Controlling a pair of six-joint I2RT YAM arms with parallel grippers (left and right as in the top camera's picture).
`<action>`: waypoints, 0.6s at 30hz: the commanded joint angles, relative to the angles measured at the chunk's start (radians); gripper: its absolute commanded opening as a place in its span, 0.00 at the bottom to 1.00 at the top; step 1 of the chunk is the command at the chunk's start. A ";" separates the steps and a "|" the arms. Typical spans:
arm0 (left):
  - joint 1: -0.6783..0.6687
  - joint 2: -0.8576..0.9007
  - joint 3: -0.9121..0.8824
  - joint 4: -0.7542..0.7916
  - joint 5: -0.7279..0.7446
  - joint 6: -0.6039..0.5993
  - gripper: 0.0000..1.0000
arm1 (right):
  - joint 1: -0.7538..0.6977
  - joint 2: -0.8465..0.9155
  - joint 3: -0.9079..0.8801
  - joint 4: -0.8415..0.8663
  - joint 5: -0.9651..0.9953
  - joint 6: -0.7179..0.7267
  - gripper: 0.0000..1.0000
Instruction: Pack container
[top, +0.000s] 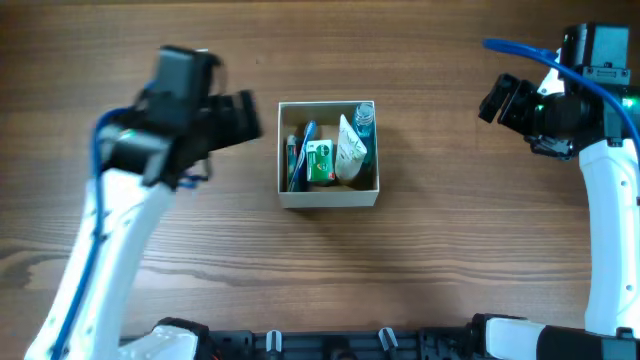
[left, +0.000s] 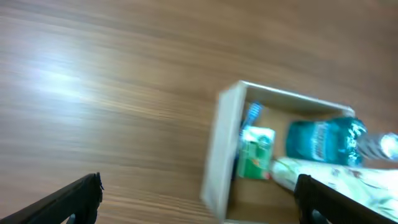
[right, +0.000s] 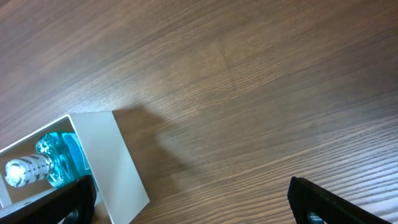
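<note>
The container (top: 329, 197), a small white cardboard box with a tan inside, sits at the middle of the table. It holds a green packet (top: 320, 162), a blue toothbrush (top: 303, 150), a white tube (top: 351, 150) and a teal bottle (top: 364, 117). My left gripper (top: 240, 118) is open and empty just left of the box. The left wrist view shows the box wall (left: 217, 155) and the green packet (left: 255, 152) between its fingers, and the teal bottle (left: 323, 142) beyond its right finger. My right gripper (top: 498, 100) is open and empty, well right of the box. Its view shows the box's outer wall (right: 115, 162) and the bottle (right: 46, 163).
The wooden table (top: 450, 260) surrounds the box on all sides. The two arm bases (top: 180, 338) stand along the near edge.
</note>
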 joint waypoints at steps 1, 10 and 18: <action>0.093 -0.130 0.006 -0.044 -0.064 0.072 1.00 | -0.004 0.008 0.003 0.003 -0.006 -0.007 1.00; 0.094 -0.192 0.005 -0.234 -0.097 0.127 1.00 | -0.004 0.008 0.003 0.003 -0.006 -0.007 1.00; 0.167 -0.488 -0.277 -0.016 -0.046 0.129 1.00 | -0.004 0.008 0.003 0.003 -0.006 -0.007 1.00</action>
